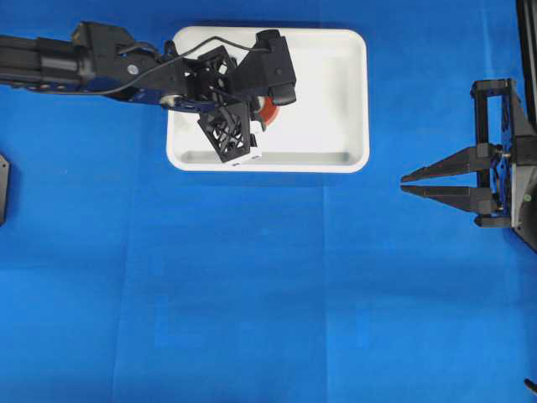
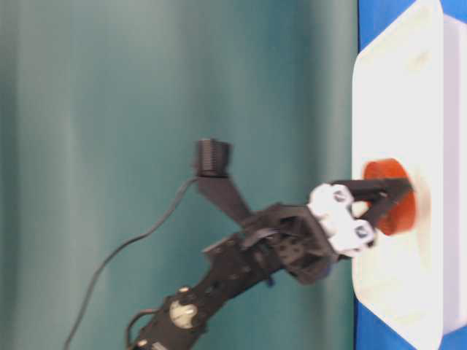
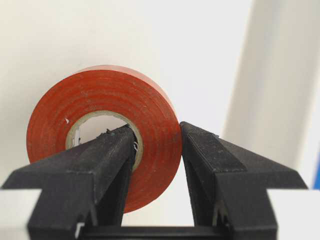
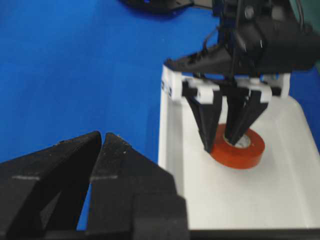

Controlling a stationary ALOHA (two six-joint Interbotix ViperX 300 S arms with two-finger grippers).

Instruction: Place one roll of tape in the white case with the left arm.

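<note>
The roll of tape (image 1: 269, 112) is an orange-red ring lying flat on the floor of the white case (image 1: 336, 92), near its middle. My left gripper (image 1: 261, 115) points down onto it and is shut on the ring's wall. In the left wrist view one finger sits inside the core and the other presses the outer edge of the tape (image 3: 100, 90). The right wrist view shows the tape (image 4: 246, 153) resting on the case floor (image 4: 240, 200) under the left gripper (image 4: 219, 144). My right gripper (image 1: 403, 183) is shut and empty, far right of the case.
The blue table cloth (image 1: 268, 294) lies all around the case. A dark object (image 1: 2, 189) sits at the far left edge. The right arm's base (image 1: 516, 159) stands at the right edge.
</note>
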